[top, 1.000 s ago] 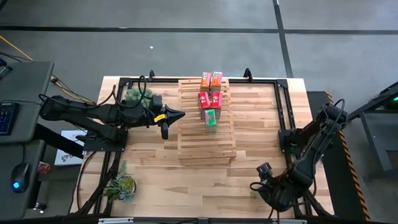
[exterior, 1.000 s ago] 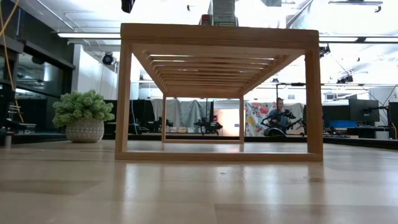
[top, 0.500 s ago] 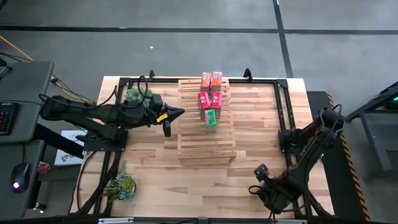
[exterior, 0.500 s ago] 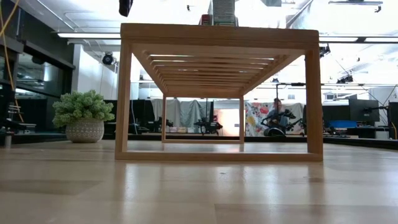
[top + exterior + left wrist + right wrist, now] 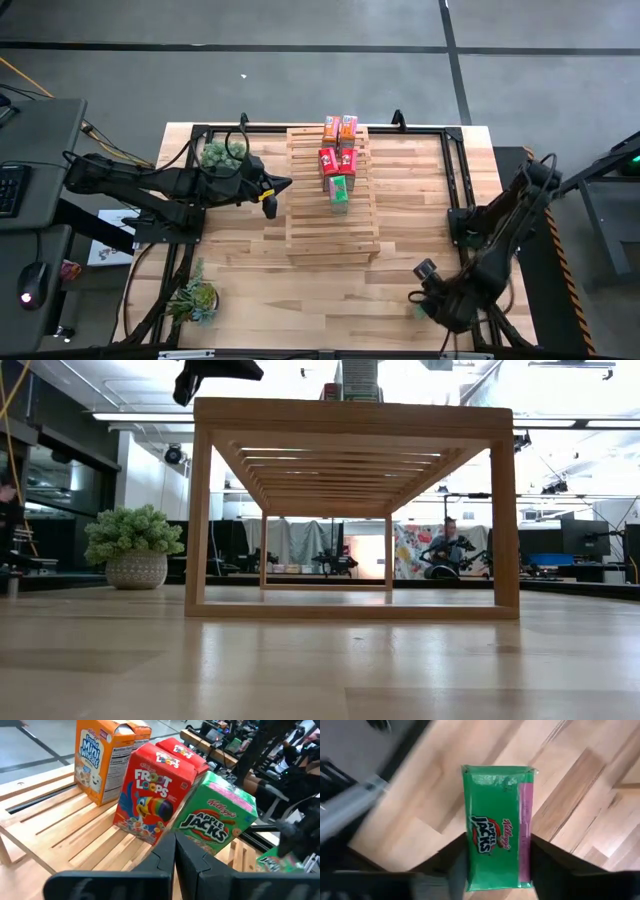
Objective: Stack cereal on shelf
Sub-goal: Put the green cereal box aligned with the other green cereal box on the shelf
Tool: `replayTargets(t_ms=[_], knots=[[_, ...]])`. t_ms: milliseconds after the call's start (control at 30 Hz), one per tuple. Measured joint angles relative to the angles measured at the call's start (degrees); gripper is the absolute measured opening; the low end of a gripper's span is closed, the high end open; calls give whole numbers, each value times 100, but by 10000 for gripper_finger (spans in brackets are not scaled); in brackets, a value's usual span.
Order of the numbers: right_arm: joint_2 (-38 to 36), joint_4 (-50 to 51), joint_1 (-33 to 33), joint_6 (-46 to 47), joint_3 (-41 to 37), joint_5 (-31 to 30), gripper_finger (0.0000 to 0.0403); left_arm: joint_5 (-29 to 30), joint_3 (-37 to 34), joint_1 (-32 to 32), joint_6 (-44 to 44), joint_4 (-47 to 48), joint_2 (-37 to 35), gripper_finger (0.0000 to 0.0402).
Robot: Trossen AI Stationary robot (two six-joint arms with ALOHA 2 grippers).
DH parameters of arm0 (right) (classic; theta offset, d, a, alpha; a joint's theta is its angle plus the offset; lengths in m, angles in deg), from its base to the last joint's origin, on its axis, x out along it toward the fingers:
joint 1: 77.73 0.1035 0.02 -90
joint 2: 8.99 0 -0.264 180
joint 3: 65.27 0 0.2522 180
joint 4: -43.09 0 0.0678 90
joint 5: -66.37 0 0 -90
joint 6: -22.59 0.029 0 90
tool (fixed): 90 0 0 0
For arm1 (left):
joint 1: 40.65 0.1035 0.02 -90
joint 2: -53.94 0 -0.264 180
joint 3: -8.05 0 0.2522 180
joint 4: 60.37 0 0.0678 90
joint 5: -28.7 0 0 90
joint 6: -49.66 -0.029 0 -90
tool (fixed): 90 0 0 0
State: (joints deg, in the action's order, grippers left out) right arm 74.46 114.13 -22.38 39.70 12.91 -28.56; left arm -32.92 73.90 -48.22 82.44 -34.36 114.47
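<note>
The shelf (image 5: pixel 333 190) is a light-wood slatted rack in the middle of the table. On its top stand two orange boxes (image 5: pixel 339 127), two red boxes (image 5: pixel 337 160) and one green box (image 5: pixel 340 190). My left gripper (image 5: pixel 286 184) is shut and hovers at the rack's left edge. In the left wrist view its fingers (image 5: pixel 175 852) point at the red (image 5: pixel 152 800) and green (image 5: pixel 216 817) boxes. My right gripper (image 5: pixel 420 300) is near the table's near right corner, shut on the second green cereal box (image 5: pixel 497 827). My right gripper pinches the green box between its two fingers, one on each long side edge (image 5: pixel 467 852) toward one end. The fingers come from above, pointing down at the tabletop. The printed top faces the wrist camera. Whether the box rests on the table or is lifted, I cannot tell.
A potted plant (image 5: pixel 222 152) stands left of the rack's far end and another (image 5: pixel 195 298) at the near left edge. A black frame (image 5: pixel 455 180) borders the tabletop. Bare planks lie between the rack and my right arm. A person (image 5: pixel 445 545) sits far behind the table.
My left gripper has drawn back slightly toward the table's left edge, staying shut, and now shows at the top of the low view. My right arm has shifted a little toward the table's right edge.
</note>
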Motion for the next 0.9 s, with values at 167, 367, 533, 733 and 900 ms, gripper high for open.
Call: replayTargets(t_ms=[167, 367, 533, 733, 900], knots=[[-950, -254, -188, 615, 0, 2, 102, -2, -2, 5, -222, 26, -37, 0], [-1445, -63, -446, 1224, 2, -53, 98, -300, -2, 4, -291, 55, -42, 0], [-1412, -67, -725, 1283, 0, 113, 147, -540, -2, 4, -302, 162, -42, 0], [-1398, -100, -1403, 1374, 494, -214, 161, -818, -2, 9, -845, 171, -78, 0], [-1152, 219, -2347, 850, 1753, -923, 140, -1427, -2, 195, -1581, 165, -435, 0]])
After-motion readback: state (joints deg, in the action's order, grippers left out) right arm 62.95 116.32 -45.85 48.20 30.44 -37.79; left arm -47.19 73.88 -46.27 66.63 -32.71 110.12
